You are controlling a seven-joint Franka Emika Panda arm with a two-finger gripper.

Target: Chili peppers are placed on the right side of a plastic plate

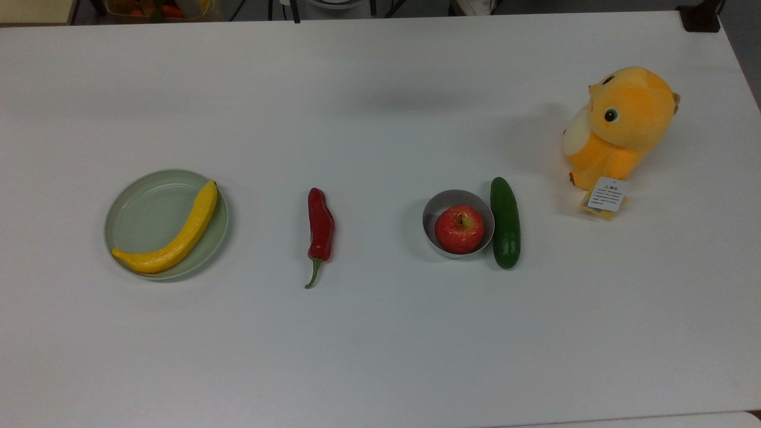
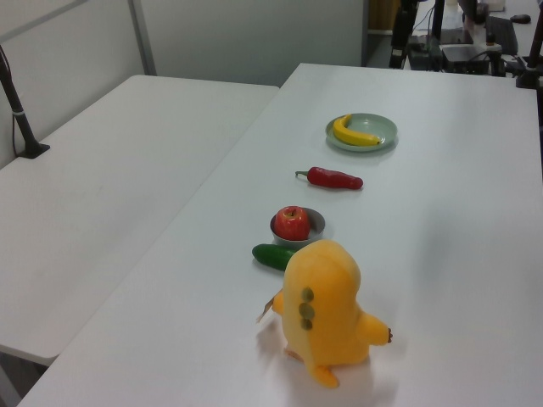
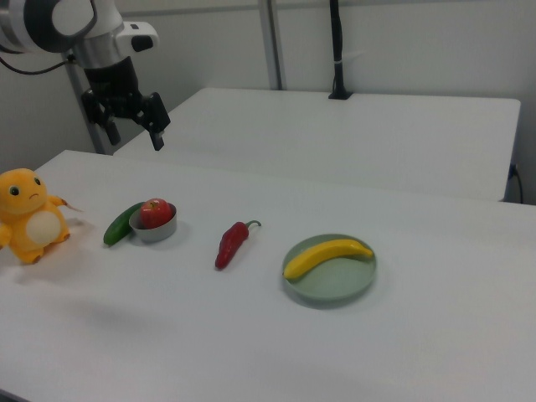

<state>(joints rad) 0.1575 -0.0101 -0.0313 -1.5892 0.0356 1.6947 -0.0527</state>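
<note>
The dark-red chili pepper lies flat on the white table, its green stem toward the top view's bottom. It rests between the pale green plastic plate and the grey bowl, touching neither. A yellow banana lies across the plate. In the right view my gripper hangs high above the table at the upper left, open and holding nothing, well away from the chili.
A grey metal bowl holds a red apple, with a green cucumber touching its side. An orange plush toy stands beyond them. A second white table adjoins this one.
</note>
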